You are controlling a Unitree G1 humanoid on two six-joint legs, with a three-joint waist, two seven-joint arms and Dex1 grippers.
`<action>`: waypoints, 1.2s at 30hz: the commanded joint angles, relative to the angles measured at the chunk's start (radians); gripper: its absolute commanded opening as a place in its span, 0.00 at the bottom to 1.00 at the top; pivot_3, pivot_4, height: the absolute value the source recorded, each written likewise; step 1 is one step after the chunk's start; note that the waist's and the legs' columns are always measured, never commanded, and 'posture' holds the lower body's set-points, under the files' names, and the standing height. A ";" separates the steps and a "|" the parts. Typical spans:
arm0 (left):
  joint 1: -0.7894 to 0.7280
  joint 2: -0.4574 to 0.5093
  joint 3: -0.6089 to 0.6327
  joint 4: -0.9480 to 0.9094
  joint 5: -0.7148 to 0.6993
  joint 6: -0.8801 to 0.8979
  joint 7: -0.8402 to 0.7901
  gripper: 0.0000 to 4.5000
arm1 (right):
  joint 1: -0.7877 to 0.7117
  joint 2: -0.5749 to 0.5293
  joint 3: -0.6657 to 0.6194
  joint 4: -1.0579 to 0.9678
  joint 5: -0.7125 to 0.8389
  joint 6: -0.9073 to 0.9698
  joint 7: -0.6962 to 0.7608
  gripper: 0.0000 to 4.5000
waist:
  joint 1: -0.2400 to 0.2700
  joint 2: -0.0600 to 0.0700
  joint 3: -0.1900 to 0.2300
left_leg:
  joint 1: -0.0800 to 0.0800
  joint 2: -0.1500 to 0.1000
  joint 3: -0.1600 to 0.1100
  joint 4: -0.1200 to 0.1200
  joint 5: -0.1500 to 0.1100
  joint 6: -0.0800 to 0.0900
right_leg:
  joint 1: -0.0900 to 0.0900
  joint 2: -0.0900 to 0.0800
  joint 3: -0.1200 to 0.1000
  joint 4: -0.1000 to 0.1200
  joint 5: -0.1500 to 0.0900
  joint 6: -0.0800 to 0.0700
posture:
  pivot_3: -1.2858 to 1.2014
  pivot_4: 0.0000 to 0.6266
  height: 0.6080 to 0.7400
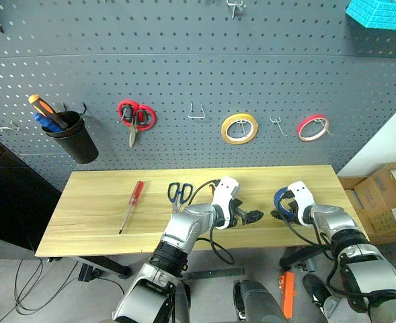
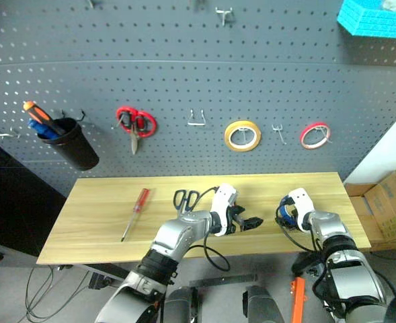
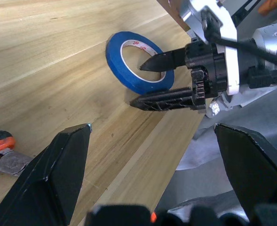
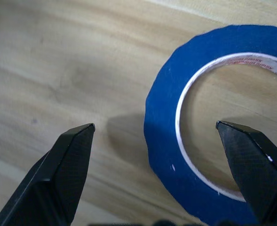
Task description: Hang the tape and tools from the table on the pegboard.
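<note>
Pliers (image 3: pixel 2 153) — beside left gripper (image 3: pixel 152 179)

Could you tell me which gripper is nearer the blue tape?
Right. The right gripper straddles the blue tape's rim, open; the left gripper hovers open beside it over the table.

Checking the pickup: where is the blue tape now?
The blue tape lies flat at the table's right end, with the open right pincer straddling its near wall, one finger in the hole.
</note>
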 commanded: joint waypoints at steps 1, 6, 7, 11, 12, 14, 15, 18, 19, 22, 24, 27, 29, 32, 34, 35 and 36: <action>-0.022 -0.020 -0.003 -0.023 0.000 -0.009 -0.005 1.00 | -0.022 -0.001 -0.030 -0.010 0.018 0.016 0.002 0.91 | 0.000 0.000 0.000 | 0.000 0.000 0.000 0.000 0.000 0.000 | 0.000 0.000 0.000 0.000 0.000 0.000 | 0.54 0.34 1.00; -0.035 -0.031 0.007 -0.005 -0.004 -0.013 -0.008 1.00 | -0.018 -0.009 -0.029 -0.014 0.003 0.002 0.000 0.57 | -0.004 0.000 0.000 | -0.001 0.000 0.000 -0.001 0.000 0.000 | -0.001 0.000 0.000 -0.001 0.000 0.002 | 0.53 0.33 1.00; -0.037 -0.032 0.009 -0.004 -0.005 -0.013 -0.008 1.00 | -0.018 -0.010 -0.031 -0.013 0.001 -0.001 -0.002 0.48 | -0.006 0.000 0.000 | -0.001 0.000 0.000 -0.001 0.000 0.000 | -0.001 0.000 0.000 -0.001 0.000 0.002 | 0.53 0.32 1.00; -0.045 -0.032 0.012 0.003 -0.006 -0.019 -0.013 1.00 | -0.008 -0.014 -0.035 -0.028 -0.001 -0.005 -0.005 0.17 | -0.015 0.000 0.000 | -0.001 0.000 0.000 -0.001 0.000 0.000 | -0.001 0.000 0.000 -0.001 0.000 0.002 | 0.53 0.30 1.00; -0.048 -0.033 0.013 0.005 -0.006 -0.022 -0.014 1.00 | -0.004 -0.015 -0.036 -0.033 -0.002 -0.007 -0.007 0.10 | -0.017 0.000 0.000 | -0.001 0.000 0.000 -0.001 0.000 0.000 | -0.001 0.000 0.000 -0.001 0.000 0.002 | 0.53 0.30 1.00; -0.058 -0.034 0.017 0.013 -0.006 -0.029 -0.015 1.00 | 0.007 -0.016 -0.040 -0.052 0.002 -0.006 -0.012 0.01 | -0.020 0.000 0.000 | -0.001 0.000 0.000 -0.001 0.000 0.000 | -0.001 0.000 0.000 -0.001 0.001 0.002 | 0.53 0.28 1.00; -0.064 -0.034 0.019 0.021 -0.005 -0.035 -0.016 1.00 | 0.015 -0.017 -0.043 -0.063 0.004 -0.005 -0.016 0.01 | -0.021 0.000 0.000 | -0.001 0.000 0.000 -0.001 0.000 0.000 | -0.001 0.000 0.000 -0.001 0.001 0.002 | 0.53 0.27 1.00; -0.078 -0.032 0.024 0.037 -0.003 -0.052 -0.019 1.00 | 0.045 -0.020 -0.055 -0.120 0.011 0.004 -0.034 0.01 | -0.021 0.001 0.000 | -0.001 0.000 0.000 -0.001 0.000 0.000 | -0.001 0.000 0.000 -0.001 0.001 0.003 | 0.52 0.25 1.00; -0.082 -0.031 0.025 0.041 -0.002 -0.060 -0.020 1.00 | 0.056 -0.022 -0.058 -0.144 0.011 0.005 -0.040 0.01 | -0.021 0.001 0.000 | -0.001 0.000 0.000 -0.001 0.000 0.000 | -0.001 0.000 0.000 -0.001 0.001 0.003 | 0.52 0.24 1.00; -0.091 -0.029 0.035 0.030 -0.009 -0.069 -0.022 1.00 | 0.109 -0.036 -0.056 -0.272 -0.006 0.005 -0.082 0.01 | -0.023 0.001 0.000 | -0.002 0.000 0.000 0.000 0.000 0.000 | -0.002 0.000 0.000 -0.001 0.002 0.004 | 0.52 0.22 1.00; -0.096 -0.028 0.041 0.022 -0.012 -0.072 -0.027 1.00 | 0.145 -0.039 -0.053 -0.359 -0.013 0.014 -0.106 0.01 | -0.023 0.002 -0.001 | -0.004 0.000 0.000 0.000 0.000 0.000 | -0.004 0.000 0.000 -0.001 0.002 0.005 | 0.51 0.20 1.00; -0.096 -0.019 0.048 -0.006 -0.022 -0.065 -0.042 1.00 | 0.235 -0.037 -0.039 -0.558 -0.017 0.058 -0.124 0.01 | -0.024 0.003 -0.003 | -0.006 0.000 0.000 0.000 0.000 0.000 | -0.006 0.000 -0.001 -0.001 0.002 0.005 | 0.50 0.18 1.00; -0.098 -0.014 0.052 -0.002 -0.020 -0.068 -0.049 1.00 | 0.269 -0.040 -0.026 -0.623 -0.023 0.079 -0.126 0.01 | -0.025 0.004 -0.003 | -0.006 0.000 0.000 -0.001 0.000 0.000 | -0.006 0.000 -0.001 -0.001 0.002 0.006 | 0.50 0.17 1.00; -0.104 -0.010 0.057 0.010 -0.017 -0.076 -0.056 1.00 | 0.280 -0.045 -0.017 -0.649 -0.015 0.101 -0.106 0.01 | -0.026 0.004 -0.003 | -0.006 0.000 0.000 0.000 0.000 0.000 | -0.006 0.000 0.000 -0.001 0.002 0.006 | 0.50 0.18 1.00; -0.113 -0.013 0.061 0.019 -0.017 -0.079 -0.057 1.00 | 0.261 -0.057 -0.003 -0.614 -0.017 0.098 -0.071 0.10 | -0.027 0.003 -0.003 | -0.006 0.000 0.000 0.001 0.000 0.000 | -0.006 0.000 0.000 0.000 0.002 0.007 | 0.50 0.18 1.00; -0.116 -0.017 0.062 0.025 -0.017 -0.081 -0.057 1.00 | 0.241 -0.061 0.001 -0.579 -0.021 0.093 -0.062 0.15 | -0.028 0.003 -0.003 | -0.006 0.000 0.000 0.002 0.000 0.000 | -0.005 0.000 0.000 0.000 0.002 0.007 | 0.50 0.18 1.00; -0.116 -0.022 0.063 0.027 -0.019 -0.079 -0.057 1.00 | 0.224 -0.065 0.005 -0.548 -0.027 0.085 -0.057 0.22 | -0.029 0.003 -0.003 | -0.006 0.000 0.000 0.002 0.000 0.000 | -0.005 0.000 0.000 0.000 0.003 0.007 | 0.50 0.20 1.00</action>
